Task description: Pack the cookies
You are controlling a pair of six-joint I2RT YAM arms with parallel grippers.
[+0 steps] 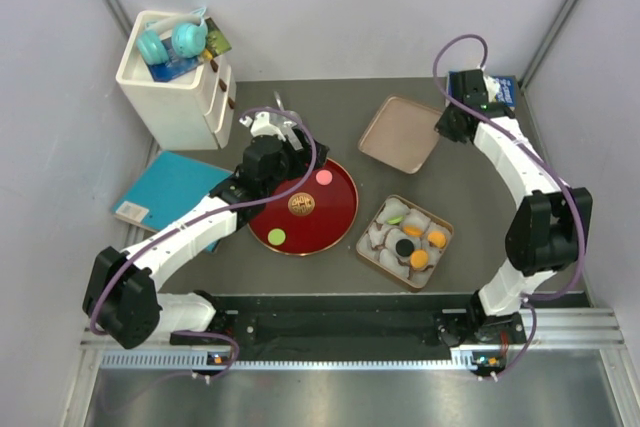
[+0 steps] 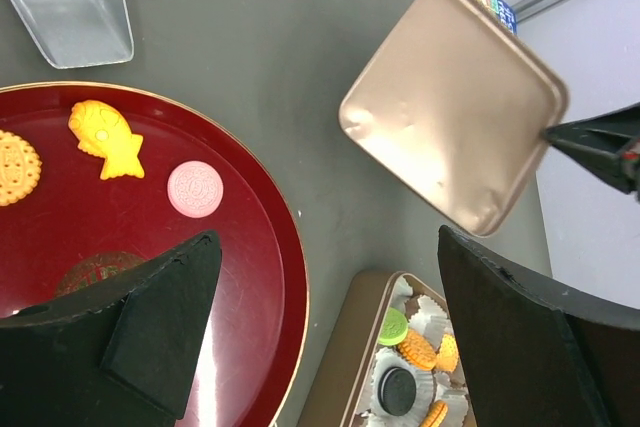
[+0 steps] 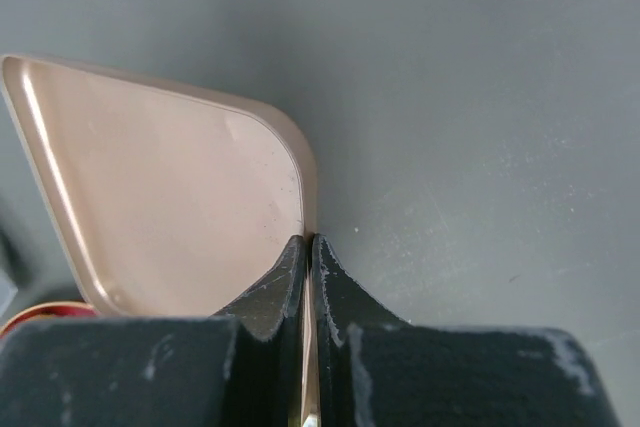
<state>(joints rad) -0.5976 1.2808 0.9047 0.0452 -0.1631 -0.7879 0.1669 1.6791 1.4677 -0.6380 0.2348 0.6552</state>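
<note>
Cookies, orange, green and one black, are nested in white paper cups inside the open tin, and that tin sits just right of the red plate. More are out on the plate itself: a pink one near its far right rim and a green one at its near left edge. The left wrist view adds a yellow fish-shaped one and a round orange one farther in on the plate. There's a dark gold-patterned disc in the plate's middle too; whether it's a cookie or a printed mark I can't tell.

Over the plate's far left rim hangs the left gripper, jaws spread wide, nothing between them. Away from the plate on the far right, the right gripper is pinched tight on the rim of the tin's lid, which it holds tilted in the air, hollow side up, beyond the tin.

A clear plastic scoop lies just past the plate's far edge. Left of the plate there's a teal book, and beyond that a white drawer box with teal things on top.
</note>
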